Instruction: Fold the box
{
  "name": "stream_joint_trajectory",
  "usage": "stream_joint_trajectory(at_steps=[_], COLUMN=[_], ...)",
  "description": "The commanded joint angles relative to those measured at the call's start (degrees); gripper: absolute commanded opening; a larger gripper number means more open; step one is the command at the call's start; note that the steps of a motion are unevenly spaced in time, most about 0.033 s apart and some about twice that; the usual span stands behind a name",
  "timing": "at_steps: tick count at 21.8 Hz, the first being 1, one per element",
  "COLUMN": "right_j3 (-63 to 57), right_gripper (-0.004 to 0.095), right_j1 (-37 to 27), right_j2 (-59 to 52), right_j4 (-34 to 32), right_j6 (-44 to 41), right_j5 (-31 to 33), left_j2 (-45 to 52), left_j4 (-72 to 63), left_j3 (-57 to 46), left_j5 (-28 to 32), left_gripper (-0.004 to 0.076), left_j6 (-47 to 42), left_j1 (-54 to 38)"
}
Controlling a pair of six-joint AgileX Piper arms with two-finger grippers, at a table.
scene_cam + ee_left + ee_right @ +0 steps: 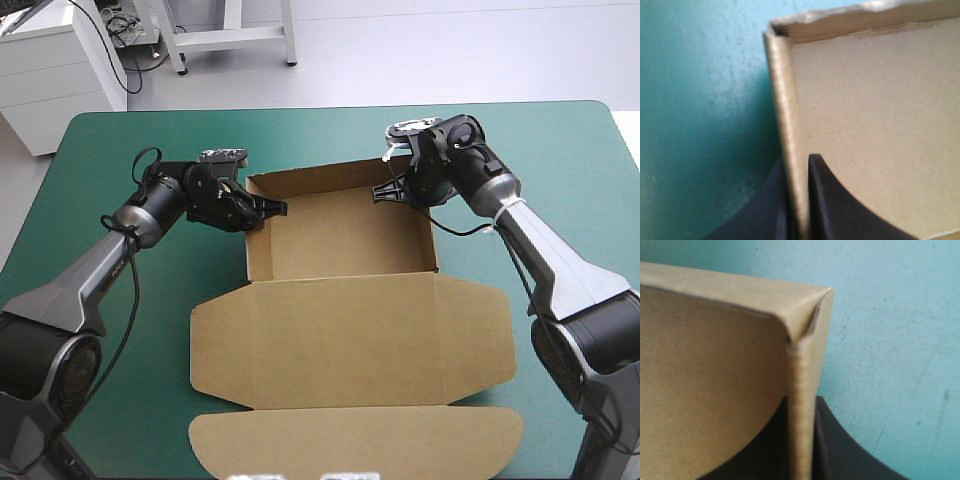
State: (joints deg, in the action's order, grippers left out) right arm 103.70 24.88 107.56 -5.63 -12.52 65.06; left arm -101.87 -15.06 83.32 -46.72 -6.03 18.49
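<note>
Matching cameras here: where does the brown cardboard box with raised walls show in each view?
High view: brown cardboard box mid-table, tray toward the far edge; left gripper and right gripper grip its side walls.
Left wrist view: its left wall between the black fingers, far corner ahead.
Right wrist view: its right wall between the fingers, far corner ahead.
Shared landmark: teal-green cover outside the walls.
</note>
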Motion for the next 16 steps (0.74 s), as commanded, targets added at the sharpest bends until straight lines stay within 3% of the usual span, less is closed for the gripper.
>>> stream_joint_trajectory(at_steps=[1,9,16], right_j3=[2.2,2.2,3.9], right_gripper=[-0.0013,-0.0015,-0.0014], right_j1=[1.1,-1.9,-6.1], right_j2=[-1.2,6.6,11.8], right_j4=[7.4,7.1,7.9], right_j6=[1.6,2.8,4.5], right_j5=[-5.4,-7.3,-10.0], left_j2=[0.1,-6.1,-16.7], left_j4=[-1.0,1.4,7.8], left_j3=[2.3,11.4,24.3], left_j5=[1.8,0.4,-4.8], left_gripper=[-0.0008,-0.0008,-0.0008], left_j6=[1.7,1.7,0.5], left_j1=[0.7,0.7,5.5])
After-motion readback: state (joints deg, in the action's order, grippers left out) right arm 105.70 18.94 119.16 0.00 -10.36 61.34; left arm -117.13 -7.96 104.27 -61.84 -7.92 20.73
